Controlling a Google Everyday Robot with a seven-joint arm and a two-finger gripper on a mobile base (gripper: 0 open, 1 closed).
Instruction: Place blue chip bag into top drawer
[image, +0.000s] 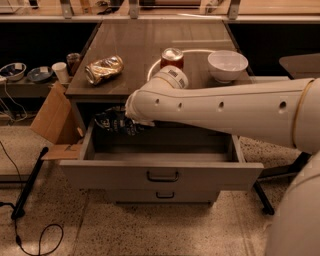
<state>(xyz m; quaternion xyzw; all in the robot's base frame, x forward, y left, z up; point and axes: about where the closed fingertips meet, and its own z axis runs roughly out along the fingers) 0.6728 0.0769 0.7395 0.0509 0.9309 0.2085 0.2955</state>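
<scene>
Tool (131, 121) half-hidden at blue chip bag (111, 120).

You can read no text anywhere, not on the blue chip bag (112, 121) or the crushed can (104, 69), with the gripper (135, 122) at the bag's 3 o'clock, over the top drawer (160, 175).

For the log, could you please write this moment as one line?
gripper: holding blue chip bag | over open top drawer, back left | not released

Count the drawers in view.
2. The top drawer is pulled open, and the lower drawer is shut directly beneath it. The claw is over the open drawer's back-left corner, next to the blue chip bag.
</scene>
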